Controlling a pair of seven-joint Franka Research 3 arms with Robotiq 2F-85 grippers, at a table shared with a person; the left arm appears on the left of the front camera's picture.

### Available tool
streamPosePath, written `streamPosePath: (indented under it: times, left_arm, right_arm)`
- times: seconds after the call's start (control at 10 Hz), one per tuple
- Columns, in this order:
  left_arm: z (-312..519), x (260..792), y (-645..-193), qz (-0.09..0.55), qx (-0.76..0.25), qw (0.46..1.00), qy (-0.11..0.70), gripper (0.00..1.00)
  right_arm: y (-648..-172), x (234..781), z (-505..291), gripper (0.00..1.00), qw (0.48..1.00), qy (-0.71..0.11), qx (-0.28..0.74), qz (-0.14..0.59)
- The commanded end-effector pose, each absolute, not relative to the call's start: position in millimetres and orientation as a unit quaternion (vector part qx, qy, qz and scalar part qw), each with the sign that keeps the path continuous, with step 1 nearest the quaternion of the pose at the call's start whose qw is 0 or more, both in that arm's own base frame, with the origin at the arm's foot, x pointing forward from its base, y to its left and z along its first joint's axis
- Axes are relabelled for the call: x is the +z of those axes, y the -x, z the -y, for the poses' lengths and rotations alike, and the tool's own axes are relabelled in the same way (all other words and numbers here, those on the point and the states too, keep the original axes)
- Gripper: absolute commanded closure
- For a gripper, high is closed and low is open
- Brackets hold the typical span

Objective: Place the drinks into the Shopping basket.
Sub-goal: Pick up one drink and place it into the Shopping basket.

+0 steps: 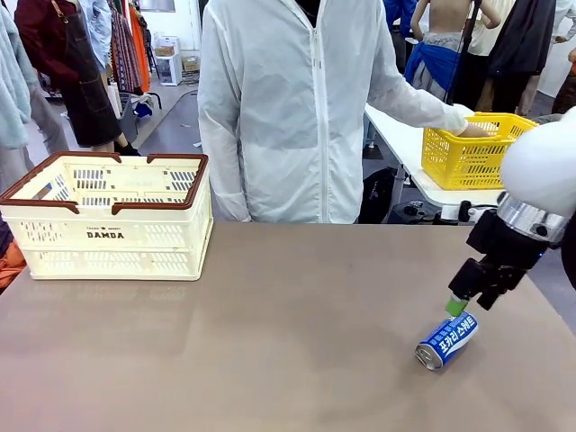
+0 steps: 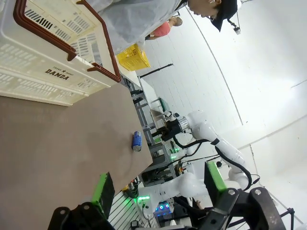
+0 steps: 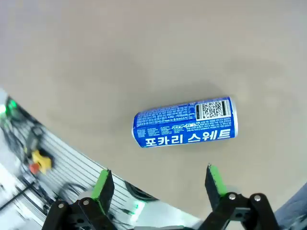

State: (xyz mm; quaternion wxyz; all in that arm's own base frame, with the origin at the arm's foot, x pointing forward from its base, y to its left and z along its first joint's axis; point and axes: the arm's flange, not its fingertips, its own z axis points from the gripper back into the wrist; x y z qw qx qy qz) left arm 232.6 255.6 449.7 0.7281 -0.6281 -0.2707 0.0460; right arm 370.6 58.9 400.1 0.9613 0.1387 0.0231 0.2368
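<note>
1 blue can (image 1: pixel 446 341) lies on its side on the brown table (image 1: pixel 270 360) — well to the right of the cream basket (image 1: pixel 108 236) and nearer the robot's edge. The right gripper (image 3: pixel 159 186) hangs just above the can, its 2 fingers spread wide, holding nothing. The left gripper (image 2: pixel 159 186) is likewise spread and empty, apart from the cream basket. Behind the table, right of the cream basket, a person (image 1: pixel 297 108) in a white jacket touches a yellow basket (image 1: pixel 468 157).

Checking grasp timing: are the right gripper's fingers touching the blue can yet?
Apart. Right wrist view: bare table shows between the blue can and both open fingers of the right gripper.
</note>
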Motion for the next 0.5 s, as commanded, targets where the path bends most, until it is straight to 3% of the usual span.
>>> streamPosePath:
  times: [0.0, 0.4]
  left_arm:
    - [-258, 452, -233, 0.283, 0.038, 0.72, 0.633, 0.0]
    - [-258, 452, -233, 0.283, 0.038, 0.72, 0.633, 0.0]
  right_arm:
    - [-376, 406, -51, 0.0, 0.727, -0.11, 0.678, 0.009]
    - [-373, 390, -53, 0.0, 0.441, -0.184, 0.879, -0.002]
